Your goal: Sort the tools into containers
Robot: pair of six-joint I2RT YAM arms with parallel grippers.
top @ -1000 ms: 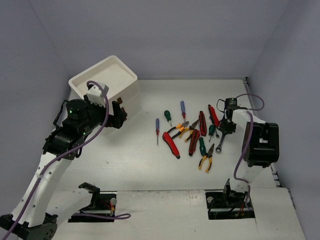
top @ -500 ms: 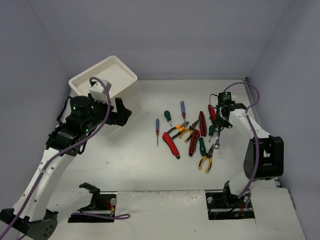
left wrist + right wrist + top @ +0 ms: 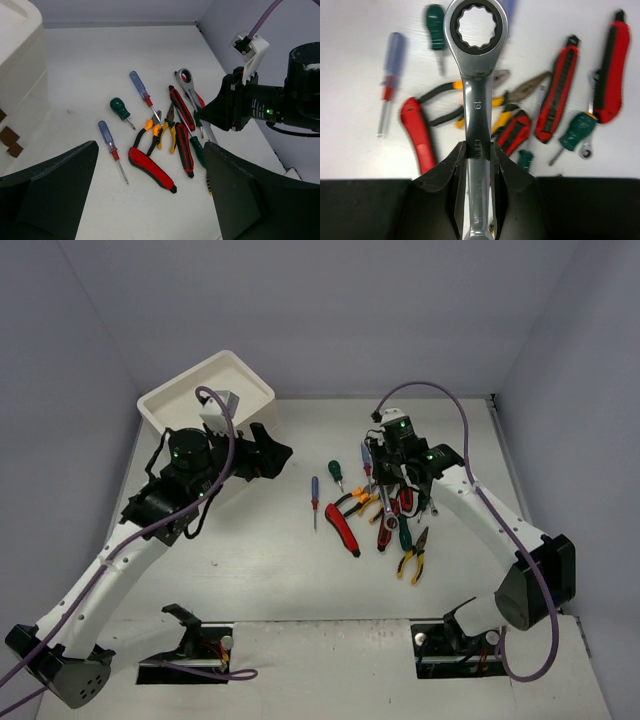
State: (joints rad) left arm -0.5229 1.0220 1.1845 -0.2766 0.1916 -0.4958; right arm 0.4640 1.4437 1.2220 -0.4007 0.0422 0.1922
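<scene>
My right gripper (image 3: 479, 150) is shut on the shank of a silver ratchet wrench (image 3: 476, 75) and holds it above the pile of tools; the gripper also shows in the top view (image 3: 384, 480). Under it lie a blue screwdriver (image 3: 314, 495), a green-handled screwdriver (image 3: 336, 474), a red cutter (image 3: 343, 528) and yellow-black pliers (image 3: 412, 558). My left gripper (image 3: 275, 448) is open and empty, between the white drawer box (image 3: 210, 400) and the pile. In the left wrist view its fingers (image 3: 50, 190) frame the tools, and the held wrench (image 3: 186, 77) shows there.
The drawer box (image 3: 20, 75) stands at the back left, brown handle tabs (image 3: 9, 136) on its front. Red-black cutters (image 3: 559, 110) and a small wrench ring (image 3: 585, 150) lie at the pile's right. Grey walls close the table on three sides.
My right arm has swung left from the pile's right side, carrying the wrench over the tools. My left arm has reached right, away from the drawer box toward the pile.
</scene>
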